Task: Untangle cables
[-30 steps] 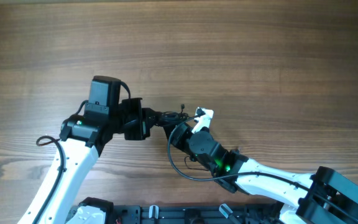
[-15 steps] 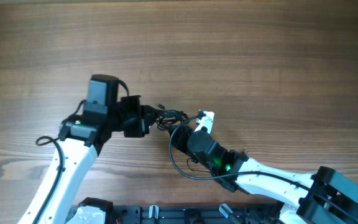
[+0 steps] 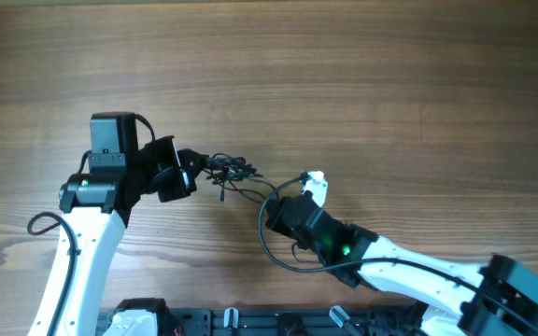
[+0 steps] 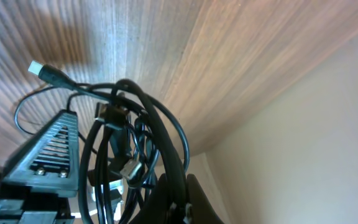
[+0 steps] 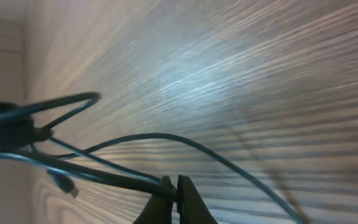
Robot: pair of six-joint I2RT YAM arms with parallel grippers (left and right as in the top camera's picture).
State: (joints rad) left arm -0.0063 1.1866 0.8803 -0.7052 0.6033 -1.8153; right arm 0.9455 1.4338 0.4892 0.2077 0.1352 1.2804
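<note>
Cables (image 3: 230, 171) stretch between the left claw (image 3: 191, 159), pinching the knotted clump, and the right claw (image 5: 176, 188), pinching one strand, likely to pull it loose.

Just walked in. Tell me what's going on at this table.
Two robot arms are working on a knot of thin black cables at the wooden table. The left gripper is shut on the bunched part, and the right gripper is shut on one strand leading out of it. The tangle is not yet undone.
</note>
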